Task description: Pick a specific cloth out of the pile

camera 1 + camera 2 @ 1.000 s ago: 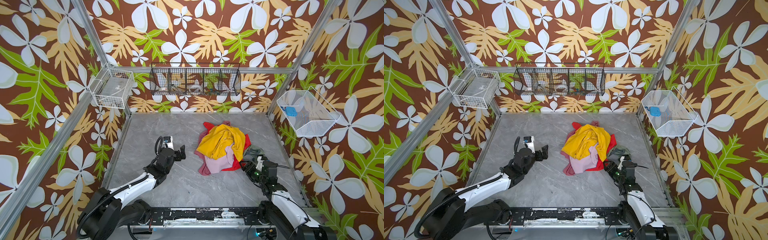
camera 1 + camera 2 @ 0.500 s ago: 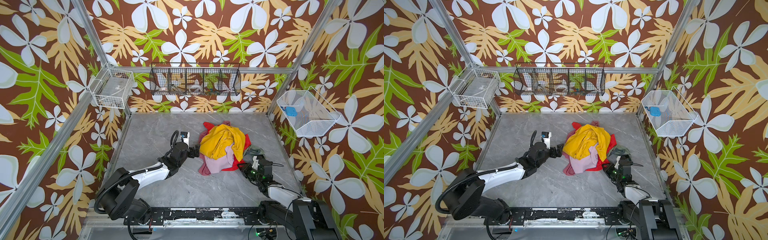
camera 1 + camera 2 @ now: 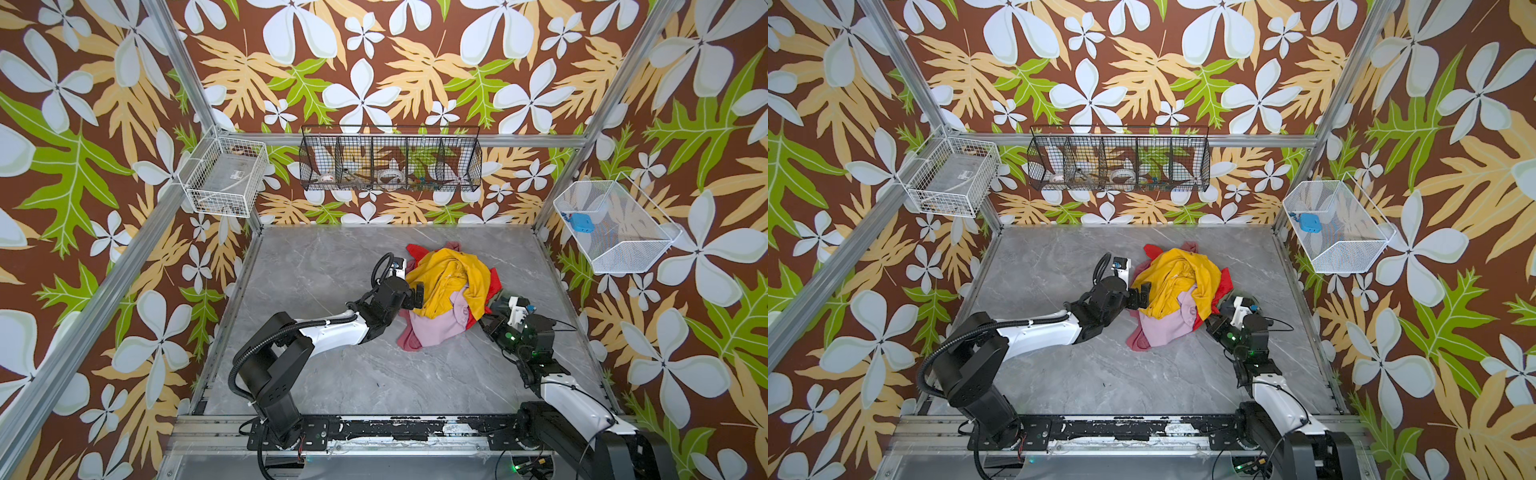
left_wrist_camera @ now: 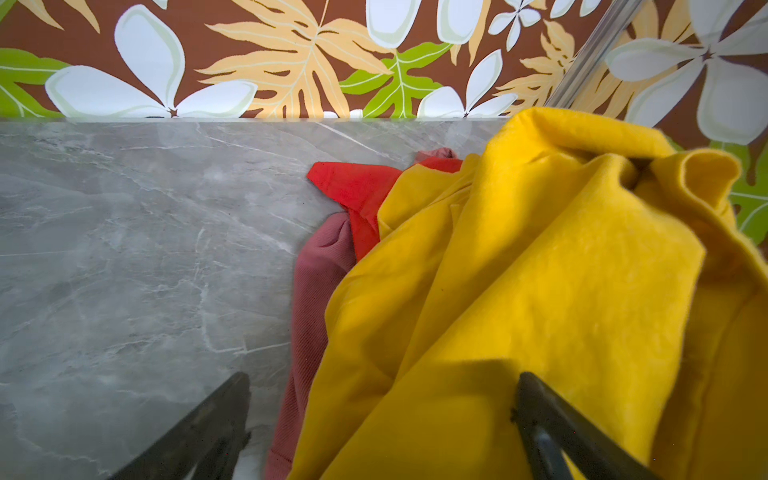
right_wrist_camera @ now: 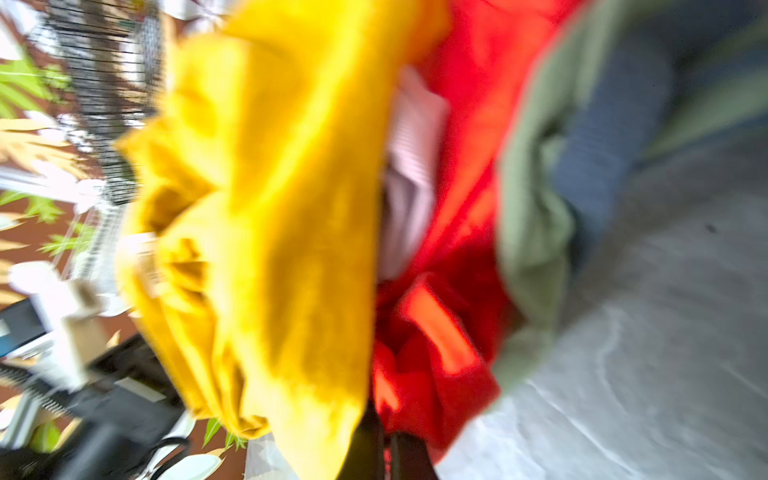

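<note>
Both top views: blue object (image 3: 580, 222) in white basket (image 3: 636, 253); left end effector (image 3: 415, 298) spread, right end effector (image 3: 478, 322) pinches cloth (image 3: 494, 282).

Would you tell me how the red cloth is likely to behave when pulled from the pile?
Probably floppy: the red cloth lies creased and folded. It is buried under the yellow garment, so pulling will likely drag that along. It looks thin and light.
</note>
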### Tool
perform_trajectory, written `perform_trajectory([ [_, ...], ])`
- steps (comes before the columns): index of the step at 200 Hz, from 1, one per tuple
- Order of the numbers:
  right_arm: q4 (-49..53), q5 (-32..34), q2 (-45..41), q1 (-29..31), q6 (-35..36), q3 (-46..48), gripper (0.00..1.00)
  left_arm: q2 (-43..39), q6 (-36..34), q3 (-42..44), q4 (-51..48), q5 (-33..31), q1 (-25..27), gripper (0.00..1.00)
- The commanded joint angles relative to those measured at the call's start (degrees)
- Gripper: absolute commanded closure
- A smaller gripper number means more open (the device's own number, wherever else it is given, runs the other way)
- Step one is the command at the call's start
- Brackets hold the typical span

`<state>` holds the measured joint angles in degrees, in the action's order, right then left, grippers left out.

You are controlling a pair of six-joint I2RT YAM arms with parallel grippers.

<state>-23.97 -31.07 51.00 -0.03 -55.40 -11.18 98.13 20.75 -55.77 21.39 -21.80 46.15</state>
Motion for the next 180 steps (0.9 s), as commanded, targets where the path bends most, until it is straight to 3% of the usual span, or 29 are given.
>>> perform_trajectory([
  [1, 4.2, -0.1, -4.9, 0.0, 0.9, -1.5, 1.0, 0.9, 1.7, -1.3, -0.9, -5.3, 0.0, 0.0],
  [76, 7.7, -0.7, -12.5, 0.0, -0.3, -10.1, 1.0, 6.3, 0.7, -8.2, -5.1, -3.9, 0.0, 0.0],
  [180, 7.3, -1.6, -9.0, 2.7, 0.8, -22.3, 1.0, 12.3, 0.1, -15.5, -11.5, -2.0, 0.2, 0.0],
])
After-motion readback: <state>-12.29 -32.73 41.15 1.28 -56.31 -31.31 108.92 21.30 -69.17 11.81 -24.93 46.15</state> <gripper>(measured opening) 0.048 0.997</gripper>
